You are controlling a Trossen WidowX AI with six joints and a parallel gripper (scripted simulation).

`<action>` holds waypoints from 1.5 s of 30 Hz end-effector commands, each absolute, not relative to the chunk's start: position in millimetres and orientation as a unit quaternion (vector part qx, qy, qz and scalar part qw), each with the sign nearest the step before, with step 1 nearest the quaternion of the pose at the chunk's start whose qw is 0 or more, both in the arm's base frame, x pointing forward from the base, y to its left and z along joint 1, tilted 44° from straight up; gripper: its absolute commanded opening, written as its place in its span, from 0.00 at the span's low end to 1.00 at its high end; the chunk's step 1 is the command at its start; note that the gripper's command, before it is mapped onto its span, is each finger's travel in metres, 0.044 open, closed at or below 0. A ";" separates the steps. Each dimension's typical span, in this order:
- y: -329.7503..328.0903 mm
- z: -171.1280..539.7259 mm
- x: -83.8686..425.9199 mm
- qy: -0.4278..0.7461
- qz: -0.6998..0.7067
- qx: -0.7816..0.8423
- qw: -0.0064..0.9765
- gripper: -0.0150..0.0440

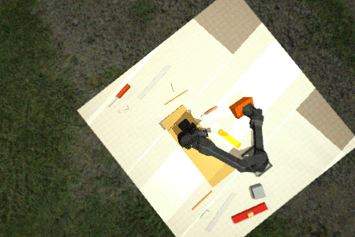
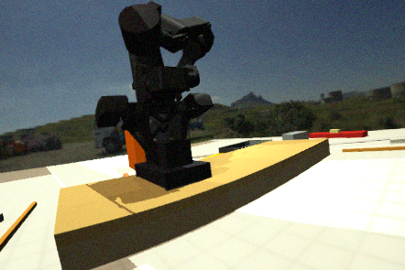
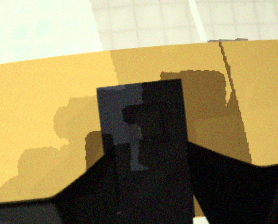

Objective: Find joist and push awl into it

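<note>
Exterior view: your claw (image 1: 187,126) (image 2: 170,145) (image 3: 146,146) is clamped on the black stud finder (image 1: 185,124) (image 2: 171,175) (image 3: 142,110), which sits on the wooden floor panel (image 1: 211,170) (image 2: 257,161) (image 3: 35,100), toward one end. Off to the side, the orange awl (image 1: 211,110) lies on your table (image 1: 169,177) (image 2: 330,202) (image 3: 150,25).

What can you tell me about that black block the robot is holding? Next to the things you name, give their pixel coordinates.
The black block (image 2: 174,174) (image 3: 145,115) looks like smooth plastic: a single flat, rectangular slab. The hand grips its sides. The block stands level on the tan panel, toward one end. Its top face shows no lit light, only grey patches and dark shadow.
</note>
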State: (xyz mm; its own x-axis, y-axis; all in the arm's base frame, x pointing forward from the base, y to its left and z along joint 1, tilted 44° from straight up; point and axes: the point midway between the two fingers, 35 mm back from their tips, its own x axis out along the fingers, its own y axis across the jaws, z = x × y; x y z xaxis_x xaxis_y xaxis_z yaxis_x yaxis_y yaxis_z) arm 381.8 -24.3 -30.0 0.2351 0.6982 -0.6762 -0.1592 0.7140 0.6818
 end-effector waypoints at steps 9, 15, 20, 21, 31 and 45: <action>-43.4 -48.9 385.1 0.549 0.286 0.245 0.746 0.25; -51.9 -56.7 386.9 0.549 0.285 0.245 0.746 0.25; -59.0 -63.3 388.4 0.549 0.285 0.245 0.746 0.25; -60.4 -64.6 388.7 0.549 0.285 0.244 0.746 0.25; -74.7 -77.6 391.7 0.549 0.285 0.244 0.747 0.25; -93.9 -95.0 395.8 0.549 0.285 0.243 0.747 0.25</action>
